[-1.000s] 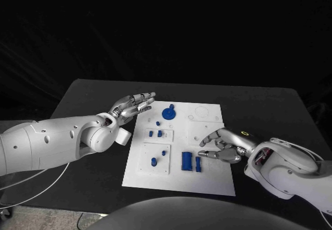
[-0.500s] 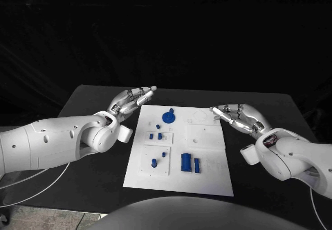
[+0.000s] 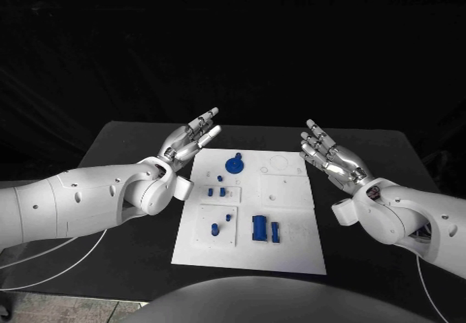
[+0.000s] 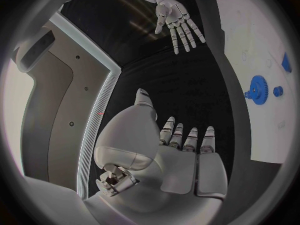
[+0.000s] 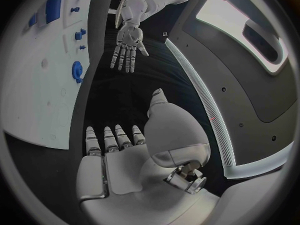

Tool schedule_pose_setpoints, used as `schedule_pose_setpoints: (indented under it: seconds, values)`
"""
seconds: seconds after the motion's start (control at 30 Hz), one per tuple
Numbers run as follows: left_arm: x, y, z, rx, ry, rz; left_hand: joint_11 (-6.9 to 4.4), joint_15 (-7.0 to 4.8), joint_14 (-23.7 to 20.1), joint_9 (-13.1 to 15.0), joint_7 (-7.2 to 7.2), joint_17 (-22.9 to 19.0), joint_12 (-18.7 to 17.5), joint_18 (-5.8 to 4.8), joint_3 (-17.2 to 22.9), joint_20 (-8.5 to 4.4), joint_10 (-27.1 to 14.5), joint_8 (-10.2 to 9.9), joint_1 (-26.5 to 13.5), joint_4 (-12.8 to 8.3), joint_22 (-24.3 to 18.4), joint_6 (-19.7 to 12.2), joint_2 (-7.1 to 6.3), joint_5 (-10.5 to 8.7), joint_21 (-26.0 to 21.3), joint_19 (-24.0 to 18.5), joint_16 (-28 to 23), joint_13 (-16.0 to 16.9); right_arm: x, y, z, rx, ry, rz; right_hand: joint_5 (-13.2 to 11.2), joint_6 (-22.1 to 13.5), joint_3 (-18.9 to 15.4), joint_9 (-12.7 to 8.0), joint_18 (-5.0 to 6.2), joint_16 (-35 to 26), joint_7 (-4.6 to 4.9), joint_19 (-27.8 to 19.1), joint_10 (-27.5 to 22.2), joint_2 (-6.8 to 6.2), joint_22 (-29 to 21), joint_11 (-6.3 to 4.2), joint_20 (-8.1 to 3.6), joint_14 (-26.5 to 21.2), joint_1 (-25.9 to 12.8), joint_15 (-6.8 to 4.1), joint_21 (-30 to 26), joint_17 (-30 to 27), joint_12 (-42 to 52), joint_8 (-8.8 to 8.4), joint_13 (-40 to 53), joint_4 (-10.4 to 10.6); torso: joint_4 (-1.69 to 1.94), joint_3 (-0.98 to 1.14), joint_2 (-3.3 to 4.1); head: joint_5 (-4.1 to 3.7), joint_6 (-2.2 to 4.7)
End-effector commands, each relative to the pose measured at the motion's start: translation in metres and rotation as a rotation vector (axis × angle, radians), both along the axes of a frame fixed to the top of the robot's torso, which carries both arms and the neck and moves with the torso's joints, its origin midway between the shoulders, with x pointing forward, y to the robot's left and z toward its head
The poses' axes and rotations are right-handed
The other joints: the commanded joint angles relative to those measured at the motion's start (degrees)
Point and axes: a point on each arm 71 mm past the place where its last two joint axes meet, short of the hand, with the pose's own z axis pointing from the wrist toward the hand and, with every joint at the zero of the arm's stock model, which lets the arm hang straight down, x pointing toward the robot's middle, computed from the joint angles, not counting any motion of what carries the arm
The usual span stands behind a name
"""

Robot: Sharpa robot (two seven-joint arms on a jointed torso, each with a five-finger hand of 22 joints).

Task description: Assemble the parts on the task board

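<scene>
Board [image 3: 291,249] is lying on the tabletop [image 3: 126,242], its long axis running from near to far, with the parts on it; nearest are sitting a blue block [image 3: 260,227] and a thin bar [image 3: 277,232] just beside it, both lengthwise along the board; to their left two pegs [image 3: 215,229] are standing on a raised square; farther on, a pair of small pieces [image 3: 215,192] is sitting on another square; farthest, a gear [image 3: 235,163] is sitting near the board's far edge, with a bare round recess [image 3: 281,162] beside it; whether these parts are seated for good or waiting to be moved, I cannot tell, so the layout is fitting either a late stage or an early one. Left hand [image 3: 191,140] is hovering off the far left corner, fingers [image 4: 189,137] straight, slightly apart, holding nothing; right hand [image 3: 328,157] is hovering off the far right edge, fingers [image 5: 112,139] likewise extended and holding nothing. Both hands are standing clear of the board; the gear is lying nearer the left hand, the recess nearer the right, the block well nearer the robot than either.
</scene>
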Motion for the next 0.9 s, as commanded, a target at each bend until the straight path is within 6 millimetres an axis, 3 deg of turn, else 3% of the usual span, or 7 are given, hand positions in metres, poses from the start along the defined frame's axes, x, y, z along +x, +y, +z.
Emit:
schedule_pose_setpoints:
  seconds: [0.03, 0.13, 0.17, 0.27, 0.77, 0.8, 0.9]
  values:
    - [0.0, 0.0, 0.0, -0.001, 0.001, 0.003, 4.71, -3.33, 0.0, -1.8, 3.09, -0.1, -2.4, -2.68, 5.4, -3.48, -1.1, -2.0, -22.1, -5.2, -0.2, -4.4, -2.64, -1.94, -0.3, -0.3, -0.2, -1.4, 0.0, 0.0, 0.001, -0.001, 0.0, -0.005, -3.8, -2.8, 5.3, -0.6, -4.77, -0.2, 5.86, -0.1, -0.7, -5.25, -0.1, 0.04, -5.12, 0.0, -26.1, -1.27, -0.2, 0.0, -3.2, -0.72, -2.4, -7.1, 0.0, 0.0, -0.02, -0.02, 0.07]
    - [0.001, -0.001, 0.002, -0.001, 0.002, 0.019, 4.71, -3.33, 0.0, -1.8, 3.09, -0.1, -3.1, -2.68, 6.6, -4.31, -1.1, -2.0, -27.3, -6.5, -0.2, -5.5, -3.25, -6.31, -0.3, -0.3, -0.2, -1.4, 0.002, 0.001, 0.002, 0.003, -0.005, -0.023, -8.7, -2.8, 12.1, -0.6, -4.77, -0.2, 9.11, -0.1, -0.7, -5.25, -0.1, 0.04, -11.73, 0.0, -42.6, -1.27, -0.2, 0.0, -3.2, -0.72, -2.4, -11.2, 0.07, -0.01, -0.08, -0.21, 0.6]
    - [0.001, -0.002, 0.002, -0.001, 0.002, 0.027, 4.71, -3.33, 0.0, -1.8, 3.09, -0.1, -3.3, -2.68, 7.0, -4.59, -1.1, -2.0, -29.0, -6.9, -0.2, -5.8, -3.42, -6.31, -0.3, -0.3, -0.2, -1.4, 0.003, 0.002, 0.003, 0.005, -0.007, -0.033, -8.7, -2.8, 12.1, -0.6, -4.77, -0.2, 13.48, -0.1, -0.7, -5.25, -0.1, 0.04, -11.73, 0.0, -46.5, -1.27, -0.2, 0.0, -3.2, -0.72, -2.4, -12.3, 0.1, -0.01, -0.11, -0.31, 0.88]
    - [0.003, -0.007, 0.006, -0.002, 0.007, 0.069, 4.71, -3.33, 0.0, -1.8, 3.09, -0.1, -7.8, -3.63, 8.3, -5.46, -1.1, -2.0, -34.2, -8.2, -0.2, -6.8, -7.83, -6.31, -0.3, -0.3, -0.2, -1.4, 0.008, 0.005, 0.007, 0.016, -0.018, -0.082, -8.7, -2.8, 12.1, -0.6, -4.77, -0.2, 13.48, -0.1, -0.7, -5.25, -0.1, 0.04, -11.73, 0.0, -54.8, -1.27, -0.2, 0.0, -3.2, -0.72, -2.4, -16.6, 0.28, -0.04, -0.25, -0.83, 2.32]
    - [0.012, -0.033, 0.029, -0.026, 0.087, 0.366, 4.71, -3.33, 0.0, -1.8, 3.09, -0.1, -7.8, -4.9, 12.2, -11.36, -1.1, -2.0, -50.5, -12.1, -0.2, -10.0, -7.83, -6.31, -0.3, -0.3, -0.2, -1.4, 0.034, 0.028, 0.035, 0.074, -0.048, -0.444, -8.7, -2.8, 12.1, -0.6, -4.77, -0.2, 13.48, -0.1, -0.7, -5.25, -0.1, 0.04, -11.73, 0.0, -64.5, -1.27, -0.2, 0.0, -3.2, -0.72, -2.4, -16.6, 1.63, -0.2, -1.38, -4.82, 13.44]
    - [0.012, -0.034, 0.03, -0.027, 0.091, 0.376, 4.71, -3.33, 0.0, -1.8, 3.09, -0.1, -7.8, -8.93, 12.4, -11.36, -1.1, -2.0, -51.3, -12.2, -0.2, -10.1, -7.83, -6.31, -0.3, -0.3, -0.2, -1.4, 0.035, 0.028, 0.036, 0.075, -0.047, -0.458, -8.7, -2.8, 12.1, -0.6, -4.77, -0.2, 13.48, -0.1, -0.7, -5.25, -0.1, 0.04, -11.73, 0.0, -64.5, -1.27, -0.2, 0.0, -3.2, -0.72, -2.4, -16.6, 1.68, -0.21, -1.42, -4.98, 13.91]
    - [0.013, -0.035, 0.032, -0.03, 0.1, 0.396, 4.71, -3.33, 0.0, -1.8, 3.09, -0.1, -7.8, -8.93, 12.9, -11.36, -1.1, -2.0, -53.3, -16.7, -0.2, -14.2, -7.83, -6.31, -0.3, -0.3, -0.2, -1.4, 0.036, 0.03, 0.038, 0.077, -0.045, -0.488, -8.7, -2.8, 12.1, -0.6, -4.77, -0.2, 13.48, -0.1, -0.7, -5.25, -0.1, 0.04, -11.73, 0.0, -64.5, -1.27, -0.2, 0.0, -3.2, -0.72, -2.4, -16.6, 1.81, -0.23, -1.53, -5.36, 14.97]
